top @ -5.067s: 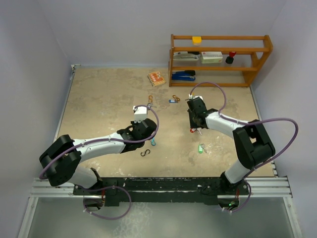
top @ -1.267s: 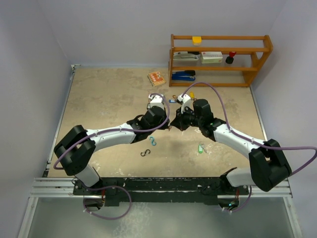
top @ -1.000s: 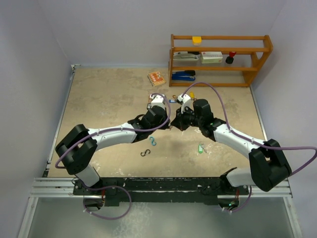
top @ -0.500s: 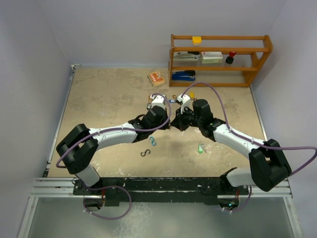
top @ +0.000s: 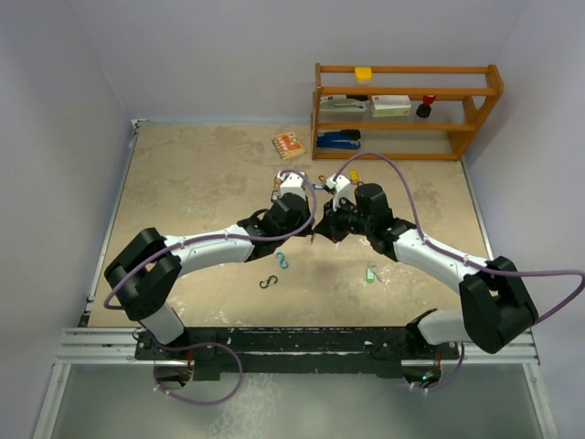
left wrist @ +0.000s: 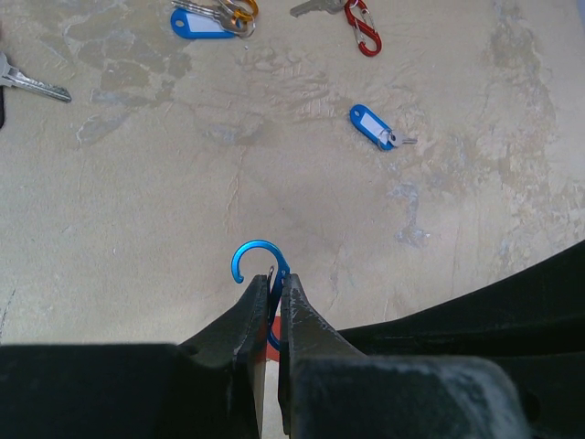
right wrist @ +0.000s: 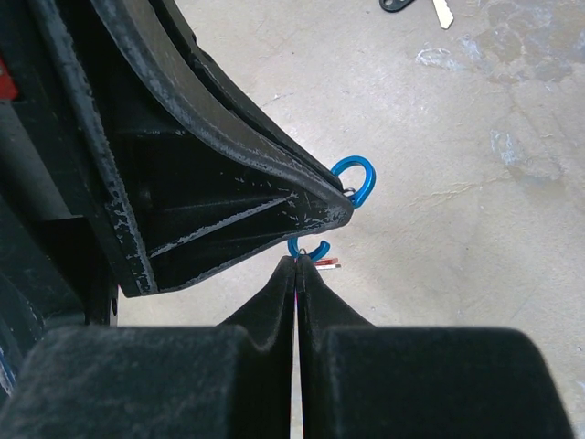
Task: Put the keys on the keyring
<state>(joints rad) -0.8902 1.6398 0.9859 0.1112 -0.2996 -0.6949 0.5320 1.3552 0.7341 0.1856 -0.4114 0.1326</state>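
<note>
The keyring, a blue S-shaped clip (left wrist: 259, 261), is pinched upright in my left gripper (left wrist: 274, 282), which is shut on its middle. My right gripper (right wrist: 297, 261) is shut and meets the clip's lower hook (right wrist: 311, 249) tip to tip. A thin red-tagged key (right wrist: 322, 263) is clamped in it, mostly hidden by the fingers. From above, both grippers (top: 313, 238) touch over the table's middle. Loose keys lie beyond: a blue-tagged one (left wrist: 373, 126), a blue-tagged bunch on an orange clip (left wrist: 203, 20), and one on a red clip (left wrist: 363, 16).
A green-tagged key (top: 370, 273), a teal clip (top: 283, 262) and a black S hook (top: 267, 282) lie in front of the arms. A black-tagged silver key (left wrist: 32, 82) lies far left. A wooden shelf (top: 407, 110) and an orange notebook are at the back.
Five seconds ago the grippers were apart, each low over the table. They have since come together tip to tip. Over the last second almost nothing has moved.
</note>
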